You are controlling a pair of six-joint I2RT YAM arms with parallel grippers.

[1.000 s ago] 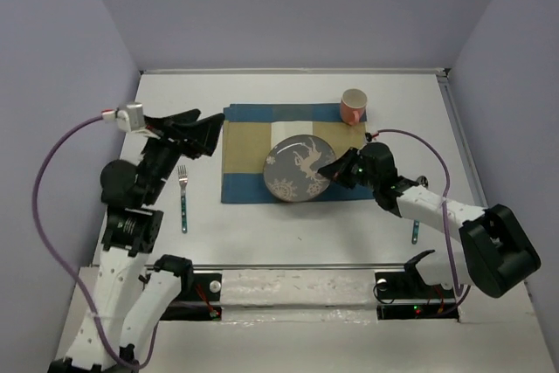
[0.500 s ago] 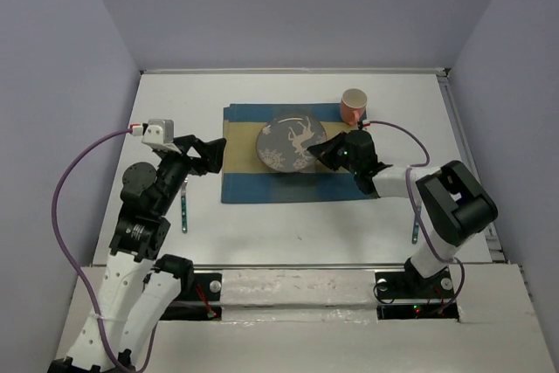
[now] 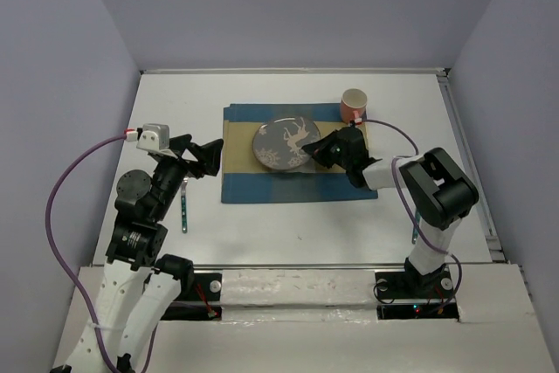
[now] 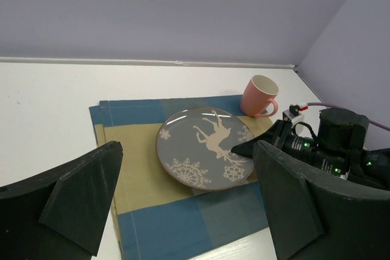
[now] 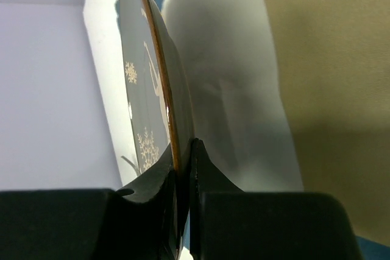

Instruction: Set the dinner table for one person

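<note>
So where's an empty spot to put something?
Bare table lies between the checked mat and the near edge, and behind the mat. Crowded: the mat, with plate, pink mug and right gripper; fork and left gripper beside its left edge.

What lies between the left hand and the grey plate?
Only the checked mat: its tan and blue stripes lie bare from the left hand to the plate. Both the top and left wrist views show it.
</note>
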